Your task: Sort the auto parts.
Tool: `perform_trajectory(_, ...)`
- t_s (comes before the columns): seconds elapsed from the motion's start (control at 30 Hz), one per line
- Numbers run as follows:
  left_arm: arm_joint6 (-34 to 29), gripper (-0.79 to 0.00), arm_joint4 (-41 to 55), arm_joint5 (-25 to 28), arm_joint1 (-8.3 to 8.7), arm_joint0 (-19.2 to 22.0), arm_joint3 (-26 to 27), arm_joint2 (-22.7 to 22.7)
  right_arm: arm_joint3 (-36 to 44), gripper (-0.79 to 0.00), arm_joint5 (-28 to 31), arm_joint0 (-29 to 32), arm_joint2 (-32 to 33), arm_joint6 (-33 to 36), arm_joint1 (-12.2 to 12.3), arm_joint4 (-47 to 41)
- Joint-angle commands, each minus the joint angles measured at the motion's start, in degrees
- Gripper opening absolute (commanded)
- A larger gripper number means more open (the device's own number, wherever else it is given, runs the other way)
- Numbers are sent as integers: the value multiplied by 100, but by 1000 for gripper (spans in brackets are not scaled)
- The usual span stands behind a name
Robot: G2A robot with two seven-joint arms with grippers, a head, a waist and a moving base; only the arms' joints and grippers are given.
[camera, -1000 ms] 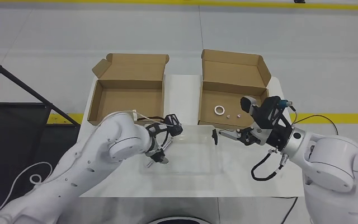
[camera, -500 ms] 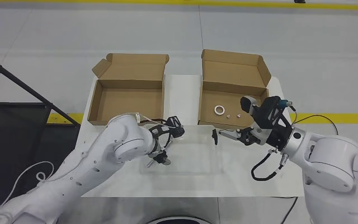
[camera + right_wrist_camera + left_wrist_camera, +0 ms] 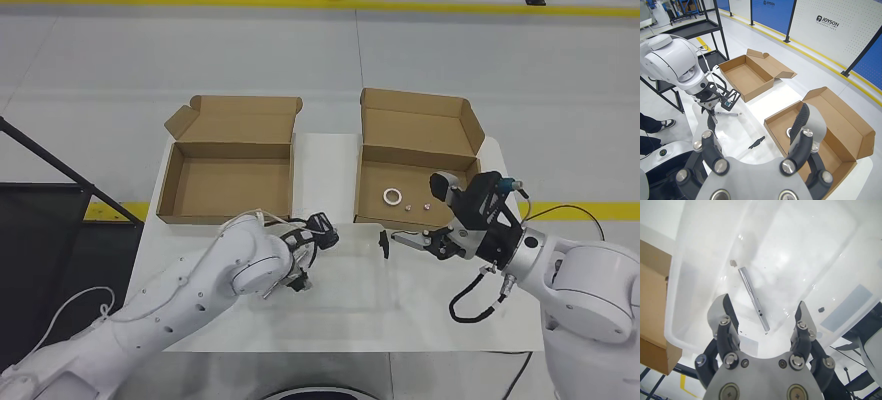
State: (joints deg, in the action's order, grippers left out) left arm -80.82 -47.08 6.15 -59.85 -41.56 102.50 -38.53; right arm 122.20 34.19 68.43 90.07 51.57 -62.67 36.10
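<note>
A thin metal rod (image 3: 753, 298) lies on the floor of the clear plastic tray (image 3: 345, 292). My left gripper (image 3: 763, 306) hangs open well above it, in its wrist view one finger on each side of the rod's near end. In the right wrist view the rod (image 3: 726, 113) lies under the left gripper (image 3: 709, 112). A small black part (image 3: 384, 243) rests at the tray's right end. My right gripper (image 3: 400, 240) stands open beside it, holding nothing. A white ring (image 3: 394, 196) and two small pieces (image 3: 408, 206) sit in the right cardboard box (image 3: 440, 175).
The left cardboard box (image 3: 228, 185) stands open at the back left with a bare floor. Both boxes touch the tray's far side. Dark specks (image 3: 821, 309) dot the tray floor. A black metal rack (image 3: 702, 28) stands beyond the table.
My left arm has swung a little to the right, carrying its open gripper further over the tray. The right arm has kept still.
</note>
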Motion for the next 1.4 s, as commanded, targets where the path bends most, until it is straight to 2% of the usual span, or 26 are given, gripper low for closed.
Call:
perform_trajectory(0.0,-7,-354,27,-15,-25,16,-112,23,0,0,1,1,1,0,0,-1)
perform_trajectory(0.13,40,-382,3,-4,-65,49,-354,48,0,0,1,1,1,0,0,-1)
perform_trajectory(0.43,159,-339,-168,28,-126,61,-727,68,0,0,1,1,1,0,0,-1)
perform_trajectory(0.53,180,-351,-166,72,-149,61,-804,78,0,0,1,1,1,0,0,-1)
perform_trajectory(0.6,204,-360,-150,91,-162,56,-838,72,0,0,1,1,1,0,0,-1)
perform_trajectory(0.67,209,-406,-140,112,-171,45,-862,65,0,0,1,1,1,0,0,-1)
perform_trajectory(1.37,183,-462,-12,136,-254,-82,-970,-26,0,0,1,1,1,0,0,-1)
